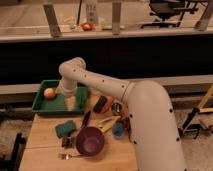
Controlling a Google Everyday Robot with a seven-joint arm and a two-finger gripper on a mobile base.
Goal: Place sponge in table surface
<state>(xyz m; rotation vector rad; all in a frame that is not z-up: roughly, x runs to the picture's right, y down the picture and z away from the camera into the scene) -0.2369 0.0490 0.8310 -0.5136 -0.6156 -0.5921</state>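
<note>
My gripper (70, 102) hangs at the end of the white arm (100, 84), low over the right part of the green tray (45, 107). A pale yellowish shape shows at its tip; I cannot tell whether that is part of the gripper or something it holds. A teal-green block that looks like a sponge (65, 128) lies flat on the light-brown wooden table surface (42, 150), in front of the tray and apart from the gripper.
A red-orange fruit (49, 93) sits in the tray's left part. On the table are a purple bowl (90, 141), a fork (70, 156), a small blue cup (118, 131), a dark utensil (86, 119) and an orange-black item (103, 104).
</note>
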